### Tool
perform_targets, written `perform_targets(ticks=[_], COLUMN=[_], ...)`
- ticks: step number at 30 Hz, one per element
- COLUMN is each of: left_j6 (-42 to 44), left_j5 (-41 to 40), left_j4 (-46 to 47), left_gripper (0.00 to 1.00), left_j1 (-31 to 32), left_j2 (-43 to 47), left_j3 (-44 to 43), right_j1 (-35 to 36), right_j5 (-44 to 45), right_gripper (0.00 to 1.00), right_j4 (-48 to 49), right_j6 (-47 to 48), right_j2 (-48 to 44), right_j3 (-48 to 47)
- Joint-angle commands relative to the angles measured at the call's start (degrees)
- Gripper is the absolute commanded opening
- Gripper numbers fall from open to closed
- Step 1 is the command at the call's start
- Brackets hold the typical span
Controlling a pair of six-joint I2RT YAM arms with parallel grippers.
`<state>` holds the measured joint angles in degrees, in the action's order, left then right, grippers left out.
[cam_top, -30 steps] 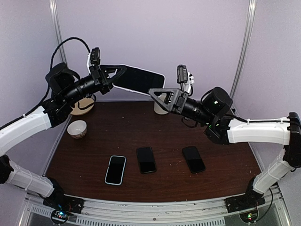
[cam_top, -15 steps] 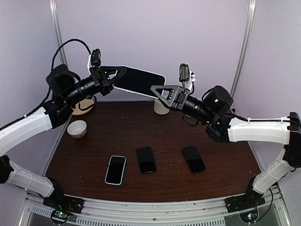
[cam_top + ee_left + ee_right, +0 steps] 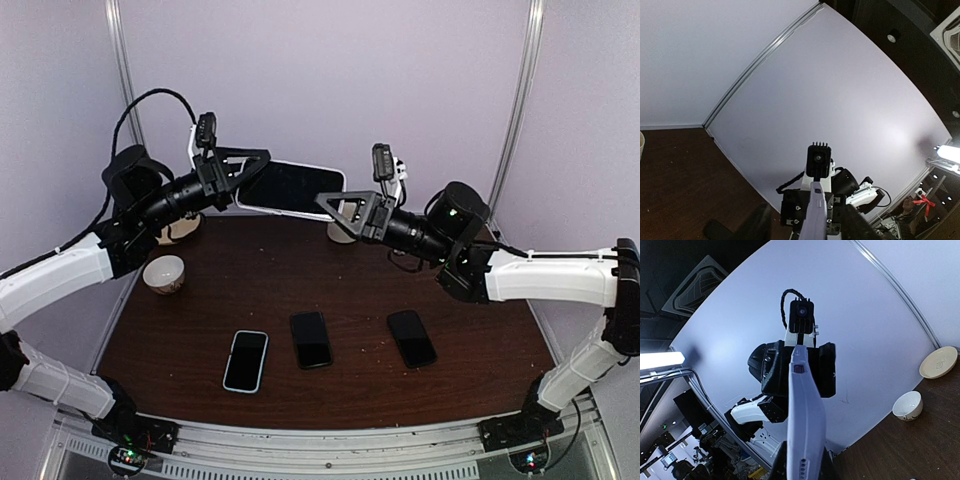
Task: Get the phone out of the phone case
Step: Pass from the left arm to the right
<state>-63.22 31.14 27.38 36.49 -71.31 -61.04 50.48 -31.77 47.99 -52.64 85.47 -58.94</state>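
Cased phone (image 3: 292, 187) held edge-on in the air above the far counter (image 3: 200, 320), right claw (image 3: 325, 205) clamped tight on its right end, left claw (image 3: 252, 170) at its left end, grip not discernible; a slack left hold risks twisting and a drop.

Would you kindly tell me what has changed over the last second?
The right gripper shut its jaws on the free end of the raised phone; the left gripper opened its jaws, and the phone dipped level. The bowl and blue-rimmed phone lie unchanged.
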Motion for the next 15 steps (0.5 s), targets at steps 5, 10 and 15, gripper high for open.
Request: perform_targets(ticks=[5, 10, 15], left_j6=[16.5, 35.1, 49.3], left_j5=[7.8, 12.4, 10.0], left_j4=[-15.0, -33.1, -45.0], left_gripper=[0.87, 0.98, 0.97], left_j1=[-4.7, -7.1, -7.2], left_j2=[4.3, 5.9, 6.7], left_j3=[-0.7, -4.5, -5.8], right_j1=[-0.2, -0.5, -0.5], right_j5=[-1.6, -1.1, -1.6], right_gripper=[0.0, 0.0, 0.0], right_j4=[-13.3, -26.7, -37.7], right_j6=[13.7, 24.8, 36.9], right_j2=[-7.0, -10.1, -12.2], right_j3=[-1.6, -2.5, -3.4])
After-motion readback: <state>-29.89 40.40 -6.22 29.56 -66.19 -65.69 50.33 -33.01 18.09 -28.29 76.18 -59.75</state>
